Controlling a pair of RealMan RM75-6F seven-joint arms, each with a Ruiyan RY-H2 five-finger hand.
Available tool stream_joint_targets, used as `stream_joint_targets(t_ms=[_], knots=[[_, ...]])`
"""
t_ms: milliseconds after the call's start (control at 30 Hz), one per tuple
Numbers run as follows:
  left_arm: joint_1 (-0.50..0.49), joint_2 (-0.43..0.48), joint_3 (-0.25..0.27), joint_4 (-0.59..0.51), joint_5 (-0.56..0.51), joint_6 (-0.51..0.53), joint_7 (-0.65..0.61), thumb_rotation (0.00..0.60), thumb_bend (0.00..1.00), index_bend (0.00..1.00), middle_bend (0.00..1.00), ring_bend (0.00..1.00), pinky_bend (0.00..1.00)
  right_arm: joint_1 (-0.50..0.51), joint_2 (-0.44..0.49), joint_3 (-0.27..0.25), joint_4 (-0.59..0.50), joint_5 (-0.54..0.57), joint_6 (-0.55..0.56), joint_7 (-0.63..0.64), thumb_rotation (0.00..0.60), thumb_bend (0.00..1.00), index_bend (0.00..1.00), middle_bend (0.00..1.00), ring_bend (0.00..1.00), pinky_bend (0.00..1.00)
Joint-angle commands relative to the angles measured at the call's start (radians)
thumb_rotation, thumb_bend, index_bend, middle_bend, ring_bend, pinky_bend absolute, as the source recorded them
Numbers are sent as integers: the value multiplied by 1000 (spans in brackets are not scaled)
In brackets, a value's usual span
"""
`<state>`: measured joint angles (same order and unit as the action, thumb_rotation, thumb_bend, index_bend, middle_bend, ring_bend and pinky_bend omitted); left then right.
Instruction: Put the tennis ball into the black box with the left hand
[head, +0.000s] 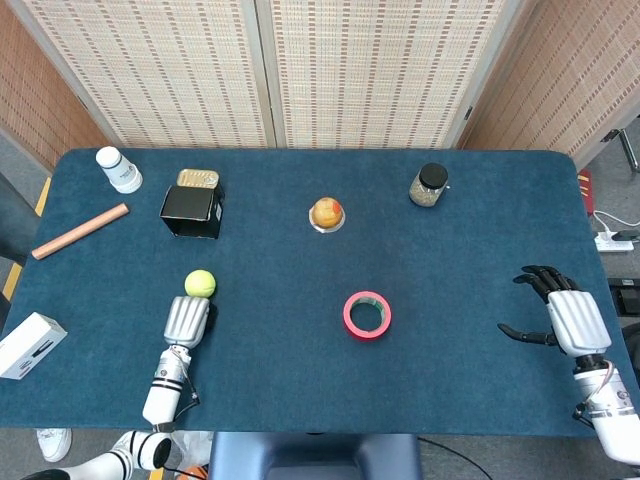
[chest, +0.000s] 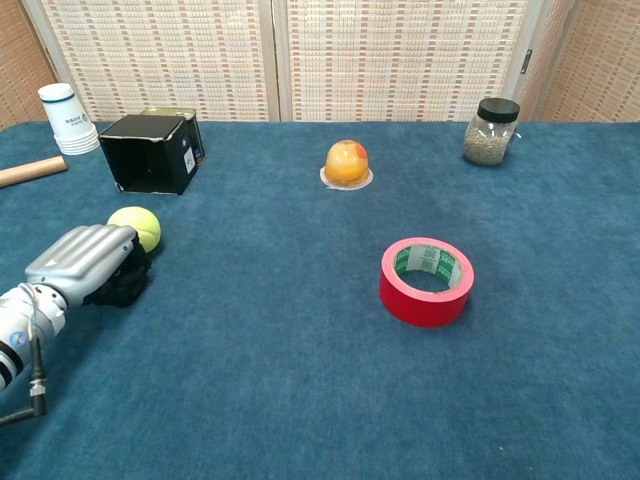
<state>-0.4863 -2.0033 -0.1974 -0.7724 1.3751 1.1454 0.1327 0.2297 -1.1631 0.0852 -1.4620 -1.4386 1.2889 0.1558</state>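
The yellow-green tennis ball (head: 200, 283) (chest: 136, 227) lies on the blue table, a short way in front of the black box (head: 192, 210) (chest: 152, 152), which stands at the back left with its opening facing the front. My left hand (head: 186, 321) (chest: 88, 262) lies palm down just behind the ball. Its fingers are curled under, and its front touches the ball without wrapping it. My right hand (head: 562, 315) hovers over the table's right edge with fingers spread, holding nothing; only the head view shows it.
A red tape roll (head: 367, 314) (chest: 426, 281) sits mid-table. An orange fruit on a small dish (head: 327, 213), a jar (head: 429, 186), a tin behind the box (head: 198, 178), white cups (head: 118, 169), a wooden stick (head: 79, 231) and a white carton (head: 30, 343) are also here.
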Motion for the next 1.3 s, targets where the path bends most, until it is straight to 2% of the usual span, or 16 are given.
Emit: stream_joint_targets(t_ms=[33,200,333,633,933,1000,1033,1100,1133,1167,1200,1233,1300], knots=[[-6,-4,-4,-21,-10,1,24,600,719,1000,1000,1000,1000,2,-1,-2,-2,-3,-3,-4,529,0,313,189,153,263],[-23,-2,-22,-26,-35,-12,51,600,719,1000,1000,1000,1000,-4,2,-1,-4,-4,8,1,528,0,313,191,156,263],[-51,-9,-31,18,-46,-40,46,600,719,1000,1000,1000,1000,-4,2,-3,-3,-7,9,2,528,0,313,191,156,263],[-125,-14,-71,136,-63,-78,-20,600,719,1000,1000,1000,1000,-5,0,1,-2,-2,10,-3,528,0,313,191,156,263],[-178,-33,-93,176,-70,-77,-98,600,714,1000,1000,999,1000,0,-6,5,0,13,-3,-16,528,0,313,191,156,263],[-186,-30,-87,180,-69,-102,-126,600,670,986,992,935,963,0,-6,7,1,15,-4,-15,528,0,313,191,156,263],[-193,-15,-70,175,-57,-134,-154,572,609,913,916,823,879,1,-7,8,2,17,-4,-15,528,0,313,191,156,263],[-205,13,-51,163,-48,-194,-194,401,474,641,547,419,507,1,-6,7,2,17,-6,-15,527,0,313,191,156,263],[-213,28,-52,153,-47,-210,-220,288,432,475,308,197,268,1,-6,7,2,16,-6,-15,527,0,313,191,156,263],[-219,36,-55,149,-48,-216,-240,239,415,382,180,89,139,1,-6,6,2,15,-6,-14,528,0,313,191,156,263],[-225,42,-60,151,-48,-211,-252,201,397,267,65,9,27,1,-5,6,1,15,-5,-13,528,0,313,191,156,263],[-232,44,-67,161,-43,-191,-259,181,375,191,11,0,0,0,-5,6,2,14,-5,-11,529,0,313,191,156,263],[-243,48,-72,175,-41,-179,-272,167,344,132,0,0,0,0,-4,7,2,15,-5,-8,528,0,313,191,156,263]])
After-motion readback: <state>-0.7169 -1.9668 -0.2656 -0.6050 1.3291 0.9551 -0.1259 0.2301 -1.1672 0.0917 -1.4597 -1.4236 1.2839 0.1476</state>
